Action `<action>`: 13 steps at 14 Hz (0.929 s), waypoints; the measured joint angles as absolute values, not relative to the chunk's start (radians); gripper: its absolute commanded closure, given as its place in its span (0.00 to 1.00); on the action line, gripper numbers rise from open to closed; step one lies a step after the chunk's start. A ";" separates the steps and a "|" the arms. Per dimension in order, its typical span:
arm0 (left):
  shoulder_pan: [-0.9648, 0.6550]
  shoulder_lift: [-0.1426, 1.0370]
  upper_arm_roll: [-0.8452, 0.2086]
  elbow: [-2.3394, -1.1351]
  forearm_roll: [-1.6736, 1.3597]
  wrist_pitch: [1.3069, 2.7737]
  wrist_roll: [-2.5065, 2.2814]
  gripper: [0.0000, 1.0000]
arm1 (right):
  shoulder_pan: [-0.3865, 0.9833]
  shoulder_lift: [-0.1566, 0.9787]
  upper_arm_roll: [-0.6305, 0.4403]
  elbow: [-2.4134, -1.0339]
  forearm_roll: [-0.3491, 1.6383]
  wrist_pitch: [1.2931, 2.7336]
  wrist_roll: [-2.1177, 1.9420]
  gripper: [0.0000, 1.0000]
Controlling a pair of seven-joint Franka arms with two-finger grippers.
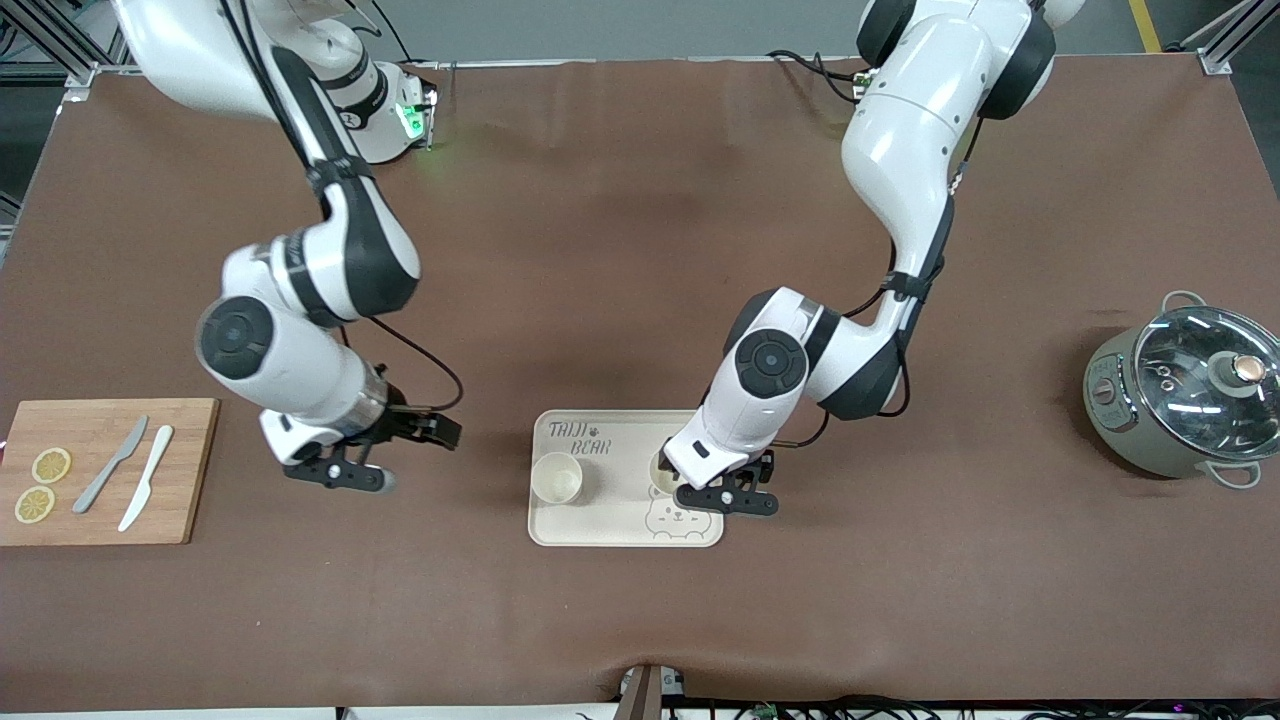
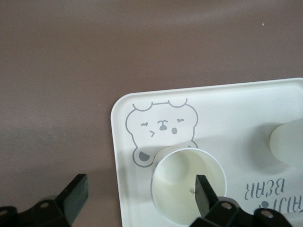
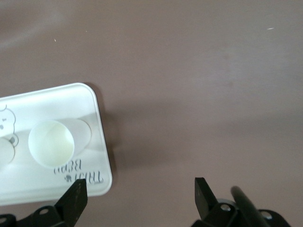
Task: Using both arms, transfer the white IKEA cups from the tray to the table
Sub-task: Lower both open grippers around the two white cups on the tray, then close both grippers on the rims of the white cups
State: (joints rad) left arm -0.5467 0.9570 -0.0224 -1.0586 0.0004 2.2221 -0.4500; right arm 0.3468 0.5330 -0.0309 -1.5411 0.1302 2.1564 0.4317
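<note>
Two white cups stand on the cream bear tray (image 1: 600,522). One cup (image 1: 557,477) is at the tray's end toward the right arm. The other cup (image 1: 662,467) is next to the bear drawing, partly hidden under my left gripper (image 1: 728,498). In the left wrist view my left gripper (image 2: 140,185) is open: one finger (image 2: 204,195) is over this cup's (image 2: 182,187) mouth, the other over the table beside the tray (image 2: 227,109). The first cup (image 2: 288,142) shows farther along. My right gripper (image 1: 340,475) is open and empty over bare table between board and tray; its view (image 3: 139,187) shows the tray (image 3: 47,104) and a cup (image 3: 51,143).
A wooden cutting board (image 1: 180,470) with two lemon slices (image 1: 42,485), a grey knife (image 1: 110,465) and a white knife (image 1: 147,477) lies at the right arm's end. A grey-green pot with a glass lid (image 1: 1190,395) stands at the left arm's end.
</note>
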 measured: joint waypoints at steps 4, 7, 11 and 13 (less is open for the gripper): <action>-0.548 0.985 -0.021 -1.059 0.000 2.227 -0.451 0.00 | 0.412 0.635 -0.031 -1.525 0.130 2.259 0.504 0.00; -0.549 1.013 -0.021 -1.060 0.000 2.229 -0.451 0.32 | 0.468 0.689 -0.031 -1.497 0.130 2.314 0.571 0.00; -0.556 1.021 -0.021 -1.059 -0.002 2.236 -0.556 1.00 | 0.495 0.730 -0.033 -1.487 0.130 2.364 0.592 0.00; -0.557 1.021 -0.021 -1.059 -0.002 2.237 -0.556 1.00 | 0.494 0.744 -0.040 -1.476 0.130 2.381 0.592 0.00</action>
State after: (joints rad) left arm -0.5572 1.0211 -0.0207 -1.0589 -0.0024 2.2367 -0.5561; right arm 0.4938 0.7440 -0.0405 -1.4758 0.1299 2.3807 0.5919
